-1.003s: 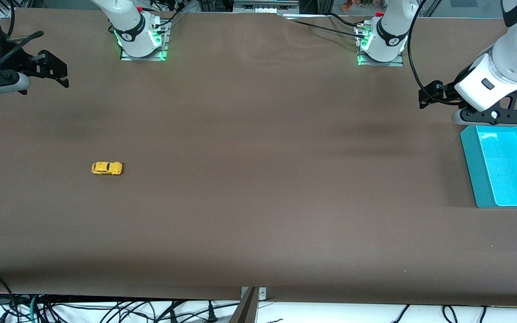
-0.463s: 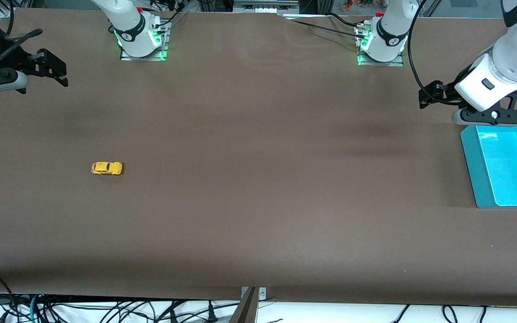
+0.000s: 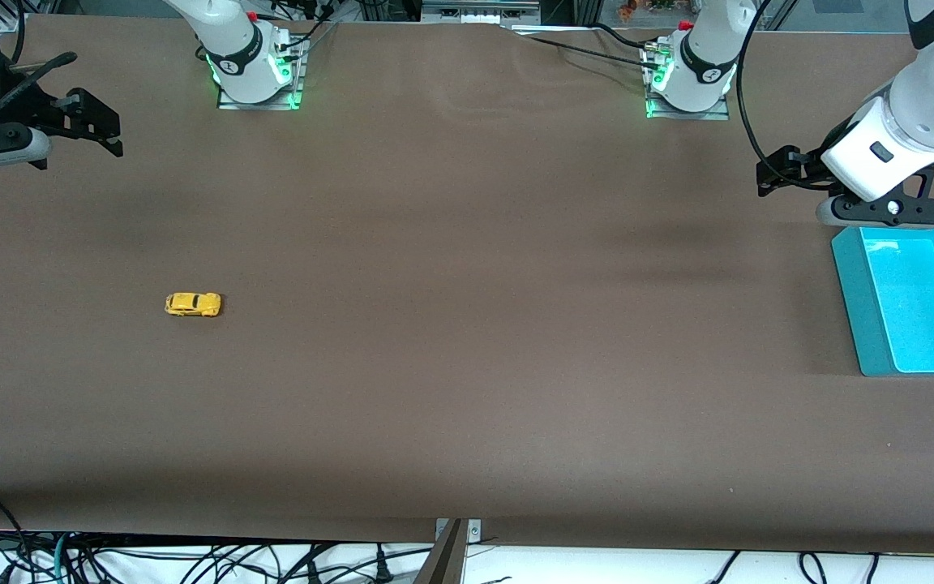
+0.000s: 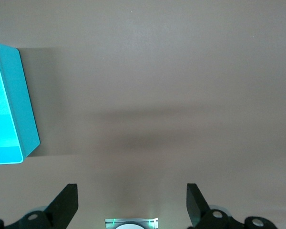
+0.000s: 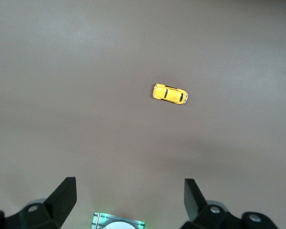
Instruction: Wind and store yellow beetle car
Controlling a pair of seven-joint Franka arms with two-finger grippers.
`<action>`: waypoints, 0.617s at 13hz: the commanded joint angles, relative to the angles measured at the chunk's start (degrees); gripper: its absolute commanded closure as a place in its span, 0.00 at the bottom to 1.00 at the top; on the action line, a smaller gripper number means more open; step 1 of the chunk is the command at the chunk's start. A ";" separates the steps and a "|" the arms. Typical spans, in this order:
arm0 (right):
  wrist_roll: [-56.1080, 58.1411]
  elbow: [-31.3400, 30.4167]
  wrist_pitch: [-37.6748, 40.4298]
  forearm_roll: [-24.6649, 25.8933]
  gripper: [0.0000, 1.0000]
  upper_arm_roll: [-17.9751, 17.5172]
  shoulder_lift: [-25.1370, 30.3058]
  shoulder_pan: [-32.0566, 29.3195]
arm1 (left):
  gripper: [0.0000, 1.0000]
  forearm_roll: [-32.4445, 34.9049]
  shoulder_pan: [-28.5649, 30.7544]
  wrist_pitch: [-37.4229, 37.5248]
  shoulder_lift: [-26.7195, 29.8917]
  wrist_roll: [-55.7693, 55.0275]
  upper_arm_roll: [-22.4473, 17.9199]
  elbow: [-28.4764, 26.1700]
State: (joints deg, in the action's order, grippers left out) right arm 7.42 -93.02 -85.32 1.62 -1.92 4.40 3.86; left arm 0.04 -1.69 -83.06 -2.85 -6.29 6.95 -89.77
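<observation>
No readable text, labels or numbers anywhere.

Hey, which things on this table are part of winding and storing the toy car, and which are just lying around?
Part of the job: yellow beetle car; turquoise bin, likely the storage spot; right gripper and left gripper, both open.

Lying about: nothing else on the table.
</observation>
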 commanded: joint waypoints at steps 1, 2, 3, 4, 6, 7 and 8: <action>0.66 0.65 1.12 -0.04 0.00 0.34 0.61 0.10 | 0.00 -1.00 0.37 1.49 -1.10 1.19 -0.01 2.23; 0.75 0.65 1.12 -0.04 0.00 0.34 0.61 0.10 | 0.00 -1.00 0.37 1.49 -1.10 1.19 -0.01 2.23; 0.67 0.65 1.12 -0.04 0.00 0.25 0.61 0.10 | 0.00 -1.00 0.37 1.49 -1.10 1.19 -0.01 2.23; 0.66 0.65 0.95 -0.04 0.00 0.25 0.61 0.10 | 0.00 -1.00 0.37 1.49 -1.10 1.19 -0.01 2.23; 0.66 0.65 0.68 -0.04 0.00 0.25 0.52 0.10 | 0.00 -1.00 0.37 1.49 -1.10 1.10 -0.01 2.23; 0.66 0.65 0.77 -0.04 0.00 0.25 0.52 0.10 | 0.00 -1.00 0.37 1.49 -1.10 1.10 -0.01 2.23; 0.66 0.65 0.77 -0.04 0.00 0.16 0.52 0.10 | 0.00 -1.00 0.37 1.49 -1.10 1.19 -0.01 2.23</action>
State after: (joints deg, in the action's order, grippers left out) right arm 7.46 -92.97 -85.32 1.62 -1.92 4.40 3.86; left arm 0.04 -1.69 -83.02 -2.85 -6.29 6.95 -89.77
